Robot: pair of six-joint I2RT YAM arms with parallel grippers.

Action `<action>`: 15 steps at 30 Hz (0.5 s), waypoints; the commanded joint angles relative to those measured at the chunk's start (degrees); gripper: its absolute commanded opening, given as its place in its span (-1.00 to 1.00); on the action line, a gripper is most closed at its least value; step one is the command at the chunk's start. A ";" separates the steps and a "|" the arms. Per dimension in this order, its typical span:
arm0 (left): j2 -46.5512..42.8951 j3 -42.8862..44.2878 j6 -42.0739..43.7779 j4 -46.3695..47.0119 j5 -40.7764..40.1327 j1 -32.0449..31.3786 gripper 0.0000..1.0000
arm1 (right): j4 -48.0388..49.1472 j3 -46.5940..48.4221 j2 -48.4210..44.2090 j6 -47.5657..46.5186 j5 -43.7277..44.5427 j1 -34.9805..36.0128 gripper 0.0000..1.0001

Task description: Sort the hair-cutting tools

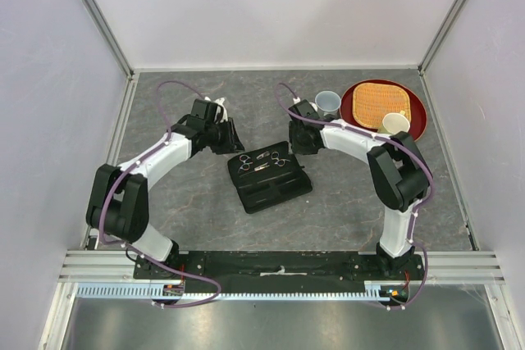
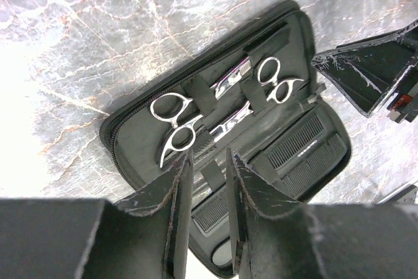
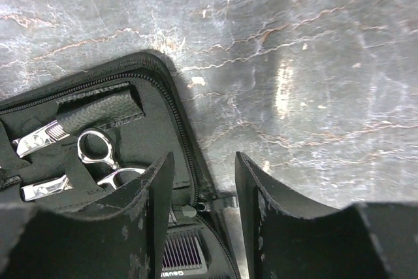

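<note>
Your arms are bolted at the near edge of a grey desk (image 1: 353, 211) veined with white, and pale walls (image 1: 271, 6) on aluminium posts close it in.

At the middle of the desk a black zip case (image 2: 134, 138) lies open and flat. Its long axis runs left to right, with the right end turned slightly toward the far edge.

The case's near half holds the black combs (image 2: 295, 148). They are slim and fine-toothed and lie along that same axis.

In its far half two thin silver scissors sit under black straps, parallel and head to tail:
- The first scissors (image 2: 193, 124) has its rings at the left end and its blades point right.
- The second scissors (image 2: 277, 82) has its rings at the right end and its blades point left.

Your left hand (image 2: 209, 156) hangs over the case's left end with its fingers slightly parted and nothing between them. Your right hand (image 3: 204, 160) hangs over the zip at the far right corner of the case, spread wider and holding nothing.

Toward the desk's far right corner a clear cup (image 1: 327, 103) stands beside a red tray (image 1: 417, 125). The tray carries a woven mat (image 1: 379, 102) and a cream cup (image 1: 396, 124).
</note>
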 commanded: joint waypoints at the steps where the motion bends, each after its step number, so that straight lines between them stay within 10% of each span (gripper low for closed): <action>1: -4.84 0.83 2.92 0.24 -2.32 0.28 -0.34 | -2.87 2.89 -4.85 -1.97 3.87 -0.56 0.00; 15: -20.39 -15.68 0.64 3.76 8.22 0.10 -0.38 | 8.38 19.83 12.52 -5.85 -7.90 -0.65 -0.36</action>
